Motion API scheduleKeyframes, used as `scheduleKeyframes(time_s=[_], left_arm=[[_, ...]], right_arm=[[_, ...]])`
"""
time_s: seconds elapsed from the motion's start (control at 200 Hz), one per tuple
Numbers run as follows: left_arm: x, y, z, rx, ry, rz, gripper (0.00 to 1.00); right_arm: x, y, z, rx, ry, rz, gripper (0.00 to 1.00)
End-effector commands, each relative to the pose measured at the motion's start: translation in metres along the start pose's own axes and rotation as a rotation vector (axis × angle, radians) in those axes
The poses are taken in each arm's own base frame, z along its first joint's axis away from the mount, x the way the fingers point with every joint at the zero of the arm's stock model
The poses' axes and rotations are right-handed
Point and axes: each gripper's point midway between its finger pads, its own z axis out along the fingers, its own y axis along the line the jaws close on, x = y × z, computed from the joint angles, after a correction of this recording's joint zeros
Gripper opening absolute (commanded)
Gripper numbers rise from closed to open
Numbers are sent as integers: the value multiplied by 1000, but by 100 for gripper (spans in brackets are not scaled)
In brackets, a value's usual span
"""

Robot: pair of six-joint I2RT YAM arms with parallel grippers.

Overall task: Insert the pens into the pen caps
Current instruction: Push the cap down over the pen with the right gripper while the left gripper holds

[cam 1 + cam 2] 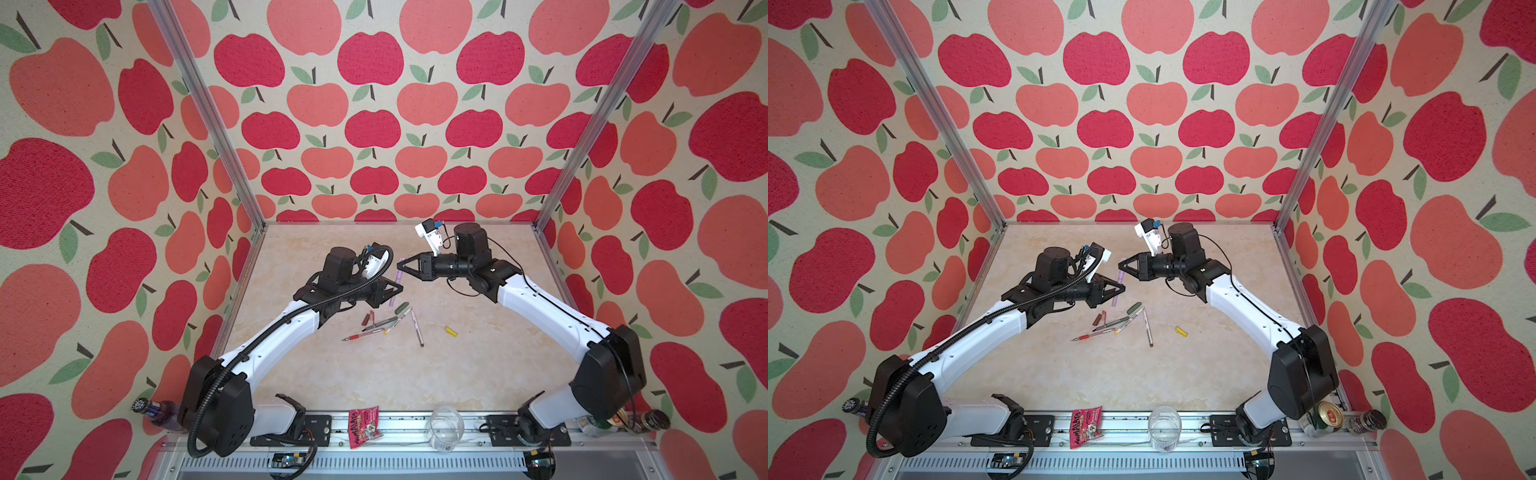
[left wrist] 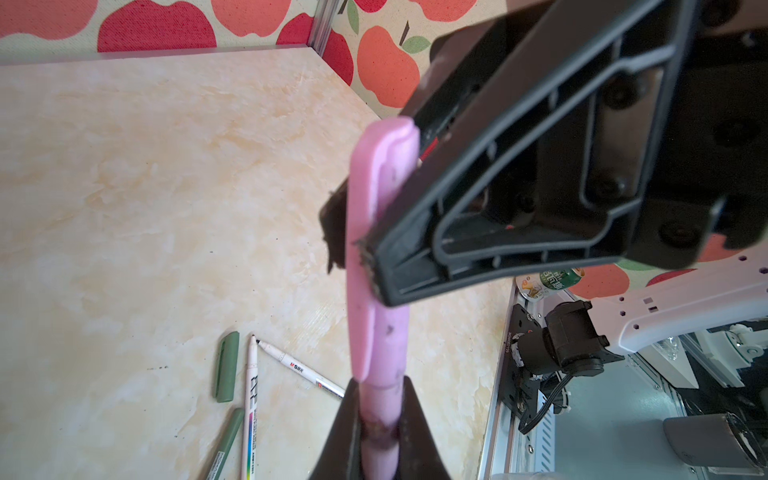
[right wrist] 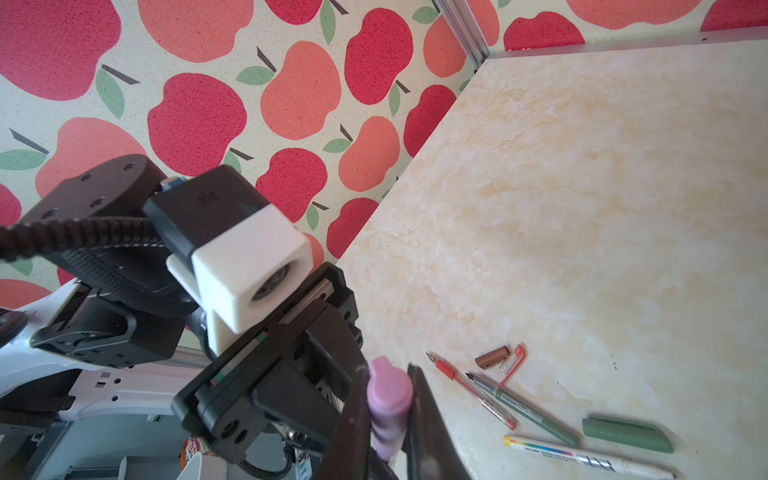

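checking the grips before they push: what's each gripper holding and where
The left gripper holds the lilac pen by its barrel, just below the cap. The right gripper holds the lilac cap around its middle.

White moulded shells joined by black joint housings are seen on the left arm (image 1: 286,336), lower left of the frame, and on the right arm (image 1: 540,316), lower right. A black corrugated conduit (image 1: 206,399) is looped along the former; a thin black cable (image 1: 559,306) is run along the latter. The left hand (image 1: 400,288) and right hand (image 1: 399,265) are black, with triangular, ribbed open-frame fingers (image 2: 407,270). A white-fronted black camera block (image 3: 249,266) is fitted at each wrist. Small round screw holes are dotted over shells and housings.
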Motion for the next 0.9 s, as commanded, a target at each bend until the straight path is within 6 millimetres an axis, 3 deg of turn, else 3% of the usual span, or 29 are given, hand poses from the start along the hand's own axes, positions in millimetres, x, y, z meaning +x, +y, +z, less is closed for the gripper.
scheduleKeyframes(time_s=[0.0, 0.185, 0.43, 0.545, 0.73, 0.795, 0.896], left_arm=[[-102, -28, -30, 22, -291, 243, 0], [-113, -27, -32, 24, -314, 257, 0], [-95, -19, -24, 30, -276, 202, 0], [-78, -13, -18, 24, -240, 172, 0], [-27, 2, 0, 10, -131, 80, 0], [-14, 3, 5, 5, -103, 63, 0], [-8, 1, 8, 0, -108, 46, 0]], right_arm=[[85, -12, 21, -1, 257, 152, 2], [92, -15, 23, 1, 264, 169, 2], [68, -9, 20, -5, 204, 136, 12], [46, -6, 15, -13, 139, 125, 16], [-2, 12, -11, -14, -34, 44, 29], [-9, 15, -19, -6, -55, 27, 38], [-9, 13, -26, 24, -52, 18, 44]])
